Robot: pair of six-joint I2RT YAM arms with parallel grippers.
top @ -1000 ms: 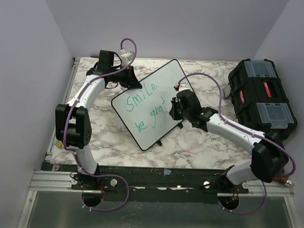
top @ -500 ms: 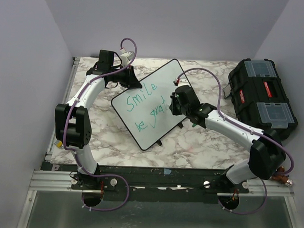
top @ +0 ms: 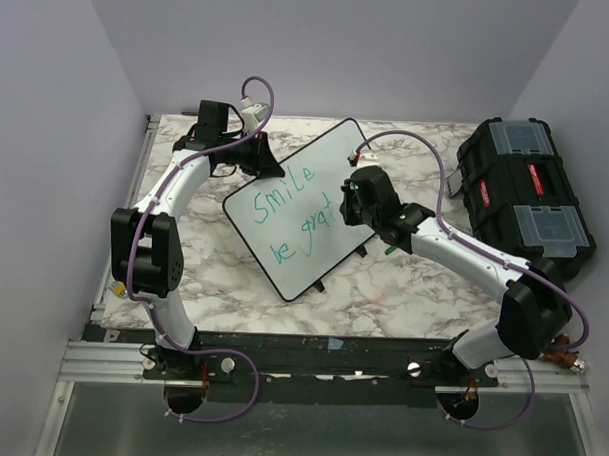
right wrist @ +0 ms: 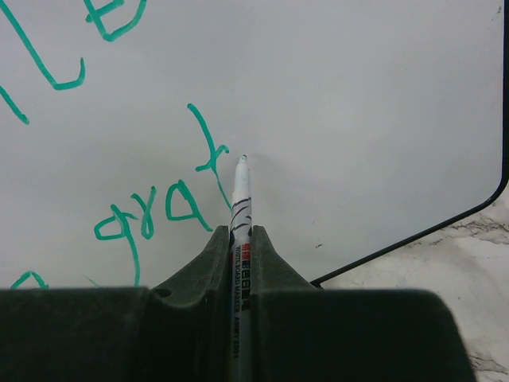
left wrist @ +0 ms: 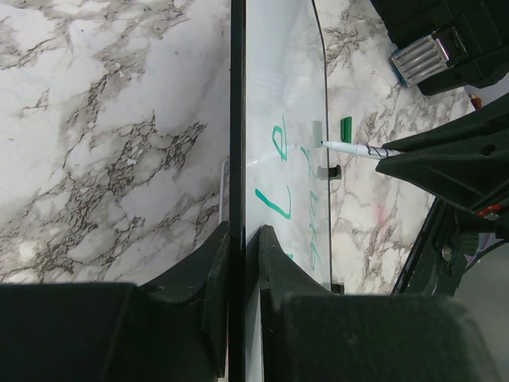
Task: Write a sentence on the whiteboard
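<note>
— What's laid out over there?

— A marble-patterned counter [top: 213,275], and in the middle of it, between the two arms, the whiteboard [top: 332,154], turned cornerwise. A black toolbox [top: 526,196] sits well apart from it at the right edge.

— Anything written on it?

— The sentence [top: 284,193], in thin green strokes, two uneven lines. I read "Smile" on top and "be grat" underneath.

— And the grippers?

— The left gripper [left wrist: 242,235] is clamped on the whiteboard's black-framed edge at the far left, one finger on each face. The right gripper [right wrist: 238,239] is over the board's right half, pinching a marker [right wrist: 240,199], a thin white barrel squeezed between its fingers. The tip points at the board just right of the last "t". Whether it touches the surface, I can't tell from here.

— Anything smaller?

— A green piece [top: 389,248] lying on the counter just beside the board's right edge, near the right arm.
</note>
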